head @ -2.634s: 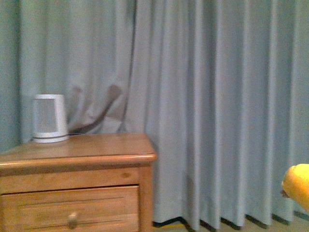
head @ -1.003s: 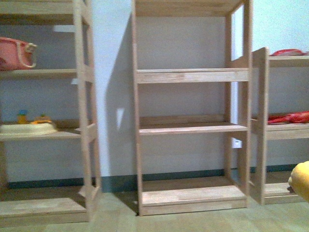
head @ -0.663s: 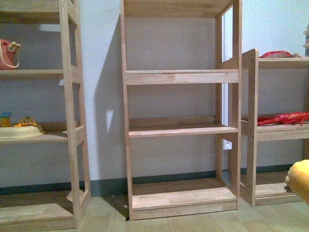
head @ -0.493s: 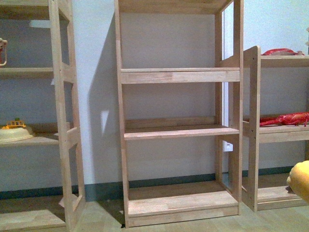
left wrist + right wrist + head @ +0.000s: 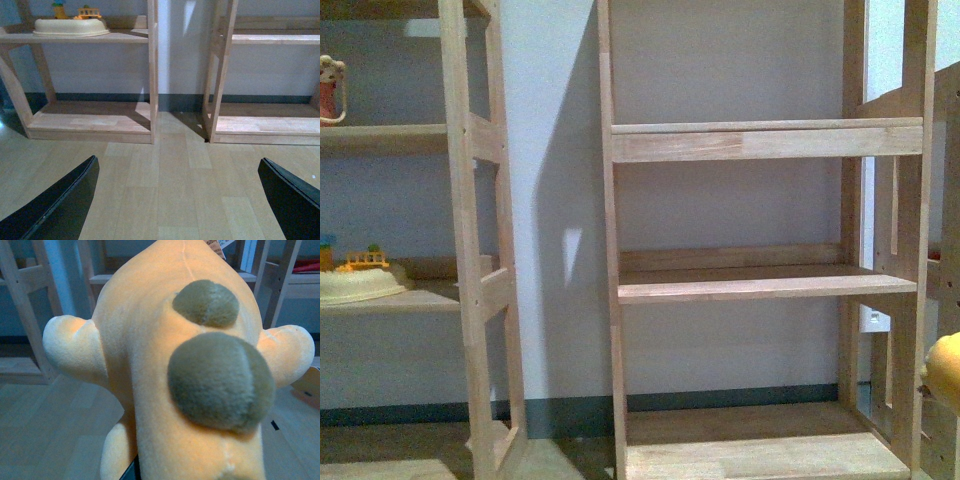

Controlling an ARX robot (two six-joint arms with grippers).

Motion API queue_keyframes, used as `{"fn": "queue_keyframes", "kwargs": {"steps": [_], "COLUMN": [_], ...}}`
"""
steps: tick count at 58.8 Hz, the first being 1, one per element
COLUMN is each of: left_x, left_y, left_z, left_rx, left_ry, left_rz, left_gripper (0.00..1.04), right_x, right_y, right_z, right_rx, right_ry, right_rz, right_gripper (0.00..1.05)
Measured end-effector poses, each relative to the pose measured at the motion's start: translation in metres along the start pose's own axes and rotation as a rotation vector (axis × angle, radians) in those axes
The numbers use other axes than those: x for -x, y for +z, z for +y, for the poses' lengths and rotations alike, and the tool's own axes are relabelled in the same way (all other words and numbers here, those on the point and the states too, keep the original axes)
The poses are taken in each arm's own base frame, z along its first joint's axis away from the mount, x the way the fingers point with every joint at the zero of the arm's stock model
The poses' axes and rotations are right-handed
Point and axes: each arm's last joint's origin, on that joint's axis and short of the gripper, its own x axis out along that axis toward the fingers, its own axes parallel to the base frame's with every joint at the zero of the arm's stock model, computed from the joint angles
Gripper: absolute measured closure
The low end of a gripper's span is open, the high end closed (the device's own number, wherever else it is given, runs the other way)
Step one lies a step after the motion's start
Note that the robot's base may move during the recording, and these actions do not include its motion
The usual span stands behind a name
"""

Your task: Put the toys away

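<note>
The yellow-orange plush animal [image 5: 150,370] fills the right wrist view, showing two grey-brown patches and stubby limbs. My right gripper [image 5: 134,471] is shut on it, and only a dark sliver of a finger shows beneath the plush. In the front view the plush [image 5: 946,366] pokes in at the right edge, low beside the shelving. My left gripper [image 5: 175,205] is open and empty, its black fingertips [image 5: 55,205] wide apart above the pale wooden floor [image 5: 165,170].
An empty wooden shelf unit [image 5: 760,285] stands straight ahead against the wall. Left of it, another unit [image 5: 470,250] holds a cream tray [image 5: 355,282] with small toys and a pink item [image 5: 330,90] higher up. A further shelf frame [image 5: 920,200] sits at the right.
The view has turned from a curtain and nightstand to the shelves, which have since come closer, with the empty unit now shifted right. The plush stays at the right edge.
</note>
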Motion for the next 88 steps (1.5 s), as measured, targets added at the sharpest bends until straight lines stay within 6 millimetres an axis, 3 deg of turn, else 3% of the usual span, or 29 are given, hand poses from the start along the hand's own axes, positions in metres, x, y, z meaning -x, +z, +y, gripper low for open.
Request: {"fn": "queue_keyframes", "kwargs": {"steps": [88], "left_x": [0.0000], "left_y": [0.0000], "left_z": [0.0000], "left_rx": [0.000], "left_ry": [0.001], "left_rz": [0.000], "left_gripper": [0.06], "right_x": [-0.0003], "right_y": [-0.0013], "right_z": [-0.0001], "right_rx": [-0.022], "right_ry": [-0.035], "right_rz": [0.017], "right_gripper": [0.98]}}
